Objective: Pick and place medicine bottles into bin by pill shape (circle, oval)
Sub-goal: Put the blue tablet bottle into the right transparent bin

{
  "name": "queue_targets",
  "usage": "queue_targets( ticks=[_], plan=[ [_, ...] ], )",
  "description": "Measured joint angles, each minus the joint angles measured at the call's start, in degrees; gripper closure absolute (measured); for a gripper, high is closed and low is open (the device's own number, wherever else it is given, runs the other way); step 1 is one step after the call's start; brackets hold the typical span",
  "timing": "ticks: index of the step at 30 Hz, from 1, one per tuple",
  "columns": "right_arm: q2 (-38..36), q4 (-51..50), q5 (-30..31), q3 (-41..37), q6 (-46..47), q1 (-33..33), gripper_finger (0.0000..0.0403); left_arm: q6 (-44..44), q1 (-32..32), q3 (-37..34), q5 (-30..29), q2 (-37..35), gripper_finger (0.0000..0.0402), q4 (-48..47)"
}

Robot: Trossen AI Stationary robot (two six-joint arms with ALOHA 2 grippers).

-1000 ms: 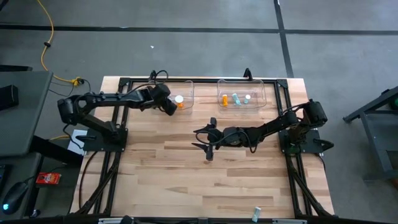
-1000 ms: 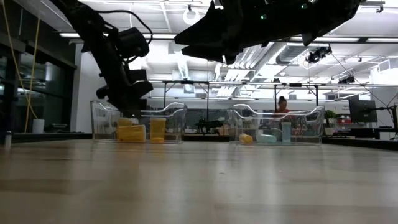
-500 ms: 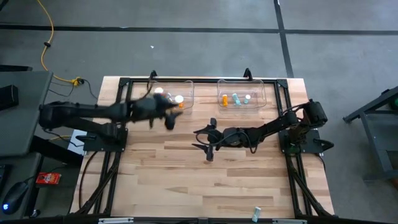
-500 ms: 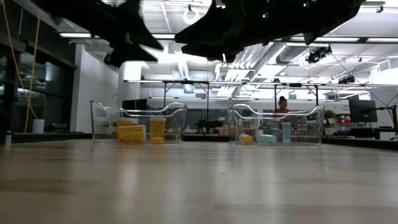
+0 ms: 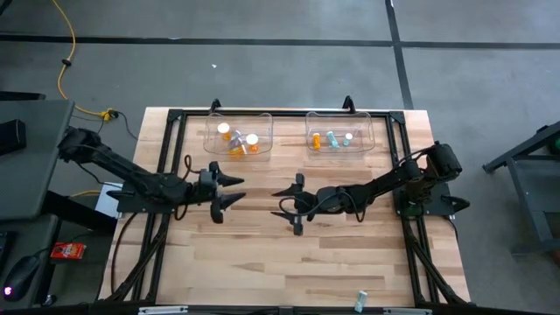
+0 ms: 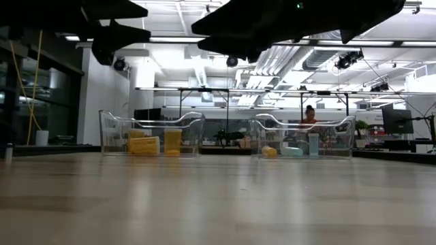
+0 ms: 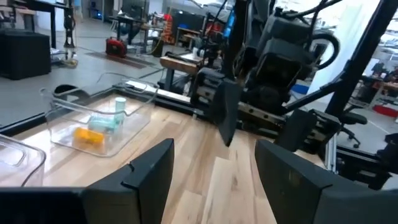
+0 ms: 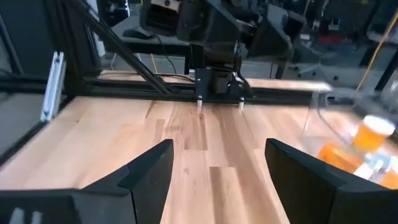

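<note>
— Clear plastic, both of them: left bin (image 5: 269,131) and right bin (image 5: 369,131), side by side. Counted the medicine bottles (image 5: 252,141) yet?

— Two white caps in the left bin, one more in its neighbour. About seven bottles in the two bins, two arms. None seen on the bare wood of the table (image 5: 350,254) in front of the left bin.

— And the long axes?

— Mixed. From table height, one orange body in the left bin lying on its side, one upright beside it.

— Grippers?

— Left gripper (image 5: 229,191) just in front of the left bin, fingers spread wide, nothing between them. Right gripper (image 5: 289,204) a little farther from that bin, toward the right bin's side, likewise wide open and empty. Tips facing each other, well apart.

— So which way from the hands?

— Beyond both, inside the bins at the far edge. Left gripper nearer the left bin by a clear margin. Probably one bottle left to fetch, judging by the wood.

— Which one?

— The pale bottle (image 5: 361,300) at the edge opposite the right bin, well apart from it.
</note>
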Motion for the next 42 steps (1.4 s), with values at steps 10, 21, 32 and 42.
queue_targets(
  ticks=[10, 21, 32, 42],
  plan=[
    [-7.4, -57.1, 8.0, 14.4, 30.2, 12.8, 0.0155, -0.4, 0.0, 0.0, 3.5, -0.2, 0.0188, -0.2],
    [-2.7, -90.1, -13.2, 24.6, 87.4, 35.5, 0.0155, -2.3, 0.0, 0.0, 3.5, -0.2, 0.0188, -0.2],
    [-2.1, -89.1, -20.2, 24.2, 101.3, 42.7, 0.0155, -2.0, 0.0, 0.0, 3.2, -0.2, 0.0188, -0.2],
    [1.3, -84.6, -21.0, 24.2, 131.5, 41.8, 0.0155, -1.9, 0.0, 0.0, 3.2, -0.2, 0.0188, -0.7]
  ],
)
